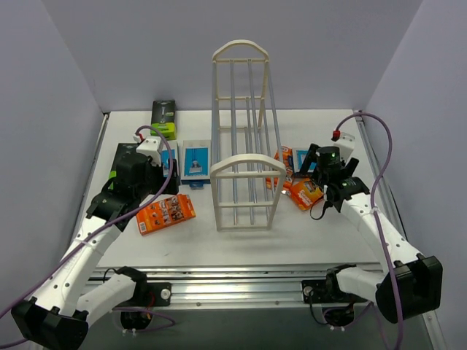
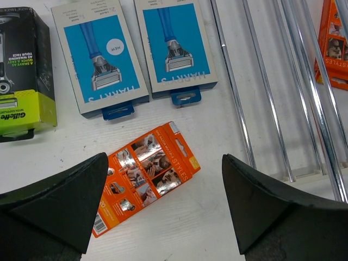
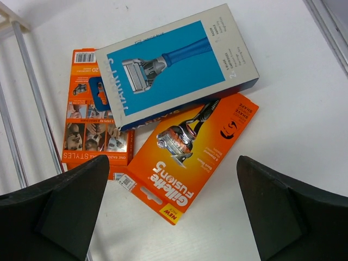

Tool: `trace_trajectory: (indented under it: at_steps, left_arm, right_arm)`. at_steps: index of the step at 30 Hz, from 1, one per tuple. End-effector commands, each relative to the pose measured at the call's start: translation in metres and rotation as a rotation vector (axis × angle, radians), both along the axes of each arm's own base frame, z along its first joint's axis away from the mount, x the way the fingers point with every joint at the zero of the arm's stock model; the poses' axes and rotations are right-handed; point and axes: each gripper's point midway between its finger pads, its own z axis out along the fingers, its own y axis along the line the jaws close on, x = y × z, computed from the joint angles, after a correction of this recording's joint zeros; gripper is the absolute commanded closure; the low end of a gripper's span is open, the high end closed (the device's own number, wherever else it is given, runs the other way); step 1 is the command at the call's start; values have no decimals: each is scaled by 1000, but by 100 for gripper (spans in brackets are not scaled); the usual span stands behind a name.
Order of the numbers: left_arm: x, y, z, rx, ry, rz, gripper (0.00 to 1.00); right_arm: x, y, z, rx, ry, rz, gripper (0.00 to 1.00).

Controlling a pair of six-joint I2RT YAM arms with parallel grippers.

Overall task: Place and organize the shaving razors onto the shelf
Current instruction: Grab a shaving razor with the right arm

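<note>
White tabletop [image 1: 321, 233], grey walls; shelf [image 1: 245, 156] at tabletop centre; left gripper [image 2: 164, 163] held over orange box [image 2: 147, 174], right gripper [image 3: 173, 163] over overlapping pile [image 3: 174, 65]; both spread wide, empty, seemingly readied for grasping.

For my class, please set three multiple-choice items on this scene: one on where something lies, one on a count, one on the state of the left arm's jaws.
1. In the right wrist view, where does the blue Harry's box lie?
A under a black box
B on top of two orange boxes
C alone, standing on its edge

2. How many blue-and-white boxes lie side by side in the left wrist view?
A one
B two
C four

3. How do the jaws of the left gripper stand?
A shut on a blue box
B shut on nothing
C open, gripping nothing

Key:
1 B: it covers part of each.
2 B: a pair lies flat, long edges close together.
3 C: they stand wide apart above a small orange box lying flat.
</note>
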Motion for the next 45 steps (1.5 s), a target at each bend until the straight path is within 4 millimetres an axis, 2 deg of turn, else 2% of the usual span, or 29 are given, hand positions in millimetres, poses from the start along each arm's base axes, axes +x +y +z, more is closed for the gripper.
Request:
trace_trajectory:
  at_steps: [1, 2, 4, 5, 7, 8, 9, 14, 17, 18, 21, 26, 37, 40, 45]
  left_arm:
    - [0, -4, 30, -40, -66, -11, 6]
    - [0, -4, 32, -42, -69, -14, 6]
    - [-1, -5, 33, -43, -69, -16, 6]
    - [-2, -5, 35, -46, -73, -18, 6]
    - [-3, -6, 37, -54, -76, -25, 6]
    - [-3, -6, 38, -58, -81, -28, 6]
    - [-4, -8, 39, -65, -83, -37, 6]
    - [-4, -12, 37, -77, -76, -52, 6]
    - [-3, -16, 35, -85, -63, -66, 6]
    - [-2, -17, 33, -86, -57, -68, 6]
    - [0, -17, 28, -75, -39, -61, 6]
    - [1, -18, 25, -71, -30, -64, 6]
    - [2, -11, 21, -46, -32, -39, 6]
    - [3, -8, 21, -34, -36, -23, 6]
    - [5, 4, 22, 5, -52, 23, 6]
  right_arm:
    - [19, 13, -1, 30, 4, 91, 1]
    - [24, 14, 2, 29, 0, 99, 1]
    - [34, 18, -4, 20, 25, 112, 2]
    - [43, 21, 5, 22, 10, 119, 3]
    - [54, 24, -4, 13, 46, 122, 4]
    - [63, 25, 4, 12, 34, 121, 5]
    - [69, 26, -8, -1, 74, 118, 6]
    - [94, 25, -22, -61, 142, 112, 8]
    - [108, 28, -39, -75, 182, 124, 9]
    - [113, 29, -50, -81, 209, 130, 10]
    - [119, 37, -70, -83, 257, 169, 10]
    - [120, 37, -89, -99, 298, 186, 10]
    - [110, 2, -119, -280, 390, 62, 12]
    - [105, -1, -129, -317, 415, 46, 20]
    - [104, -3, -131, -327, 419, 27, 46]
